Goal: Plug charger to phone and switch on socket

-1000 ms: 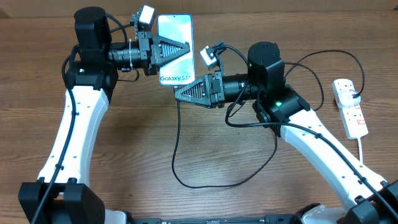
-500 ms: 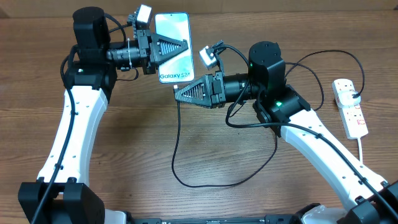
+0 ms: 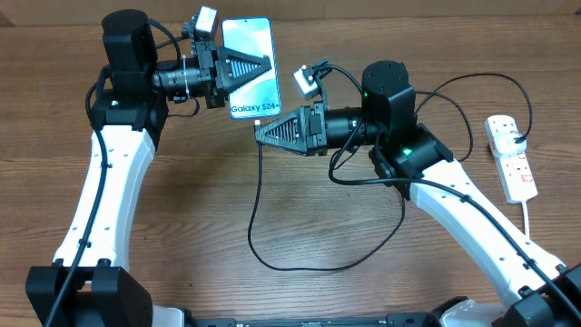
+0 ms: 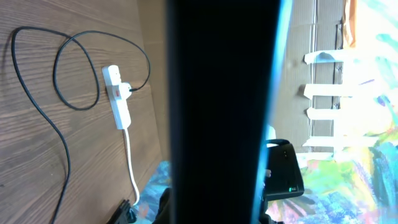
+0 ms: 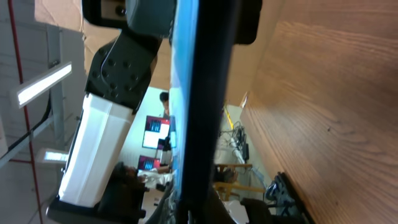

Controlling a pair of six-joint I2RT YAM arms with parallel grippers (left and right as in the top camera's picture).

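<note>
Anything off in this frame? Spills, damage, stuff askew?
Nothing spilled or damaged. One oddity: the phone isn't lying on the table. The left claw holds it up, slightly tilted, and the right claw holds the charger near its lower edge. The socket lies flat at far right.

The phone [image 3: 251, 73], light-blue screen facing up and showing "Galaxy S24+" lettering, sits raised above the table. The thin black charger cable [image 3: 251, 232] loops from its lower edge across to the white socket [image 3: 511, 156] at far right.

Phone [image 3: 263, 91] left, charger [image 3: 256, 195] middle, socket [image 3: 511, 159] right
</note>
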